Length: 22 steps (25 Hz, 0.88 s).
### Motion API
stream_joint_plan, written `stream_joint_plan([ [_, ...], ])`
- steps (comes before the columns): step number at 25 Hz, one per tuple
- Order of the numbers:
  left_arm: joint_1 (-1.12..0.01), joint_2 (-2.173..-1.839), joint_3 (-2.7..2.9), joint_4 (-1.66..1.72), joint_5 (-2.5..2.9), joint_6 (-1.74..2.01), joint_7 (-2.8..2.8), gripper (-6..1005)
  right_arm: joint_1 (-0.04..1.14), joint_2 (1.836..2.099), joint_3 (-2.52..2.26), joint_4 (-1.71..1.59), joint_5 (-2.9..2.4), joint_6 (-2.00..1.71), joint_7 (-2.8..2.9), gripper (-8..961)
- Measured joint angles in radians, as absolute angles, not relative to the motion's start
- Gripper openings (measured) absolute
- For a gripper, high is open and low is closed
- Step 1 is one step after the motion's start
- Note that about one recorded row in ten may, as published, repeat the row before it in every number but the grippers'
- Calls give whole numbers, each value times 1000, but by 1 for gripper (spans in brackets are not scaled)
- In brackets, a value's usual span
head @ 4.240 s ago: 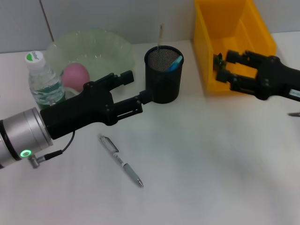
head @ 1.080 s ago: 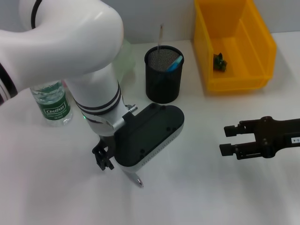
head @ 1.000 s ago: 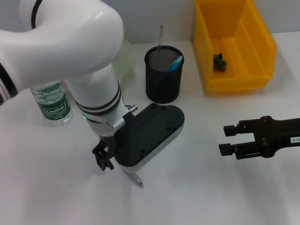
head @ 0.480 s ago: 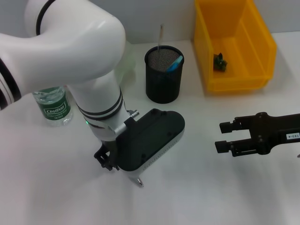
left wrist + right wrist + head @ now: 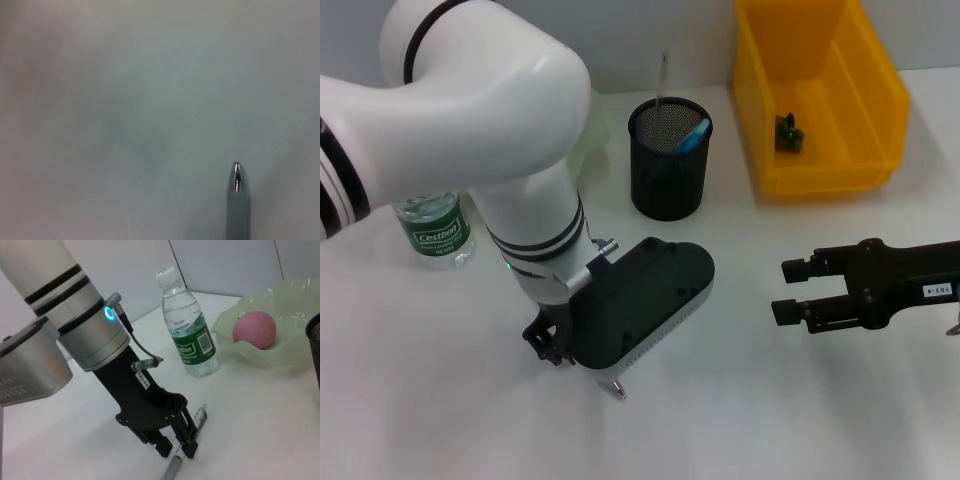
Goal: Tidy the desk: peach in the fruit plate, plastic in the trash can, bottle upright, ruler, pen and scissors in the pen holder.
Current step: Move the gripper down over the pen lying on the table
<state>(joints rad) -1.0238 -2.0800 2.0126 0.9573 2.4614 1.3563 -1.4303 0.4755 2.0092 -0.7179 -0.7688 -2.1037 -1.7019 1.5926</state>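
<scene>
- White bench (image 5: 770, 400): left gripper (image 5: 175, 449) has dropped onto the pen (image 5: 172, 470), fingers straddling it, not yet closed.
- Right gripper (image 5: 788, 291) has drifted inward, fingers open, empty.
- Pen pickup looks imminent.

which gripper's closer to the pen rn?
Left. The left gripper is down over the pen, its fingers straddling the barrel. The right gripper hovers open, well off to the pen's right, over bare table.
</scene>
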Motion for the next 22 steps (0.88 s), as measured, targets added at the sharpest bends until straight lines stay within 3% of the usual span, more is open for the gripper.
stream_joint_plan([
  [8,-1025,-2080,2018,949,2455,1349,-1430,423,480,2011,-718,-768,-2104,-1699,1588,735],
  [19,-1029,-2080,2023,926,2436,1326,-1428,228,486,2011,-718,-765,-2103,-1690,1588,734],
  [22,-1030,-2080,2024,922,2434,1322,-1427,231,487,2011,-718,-765,-2103,-1690,1587,734],
])
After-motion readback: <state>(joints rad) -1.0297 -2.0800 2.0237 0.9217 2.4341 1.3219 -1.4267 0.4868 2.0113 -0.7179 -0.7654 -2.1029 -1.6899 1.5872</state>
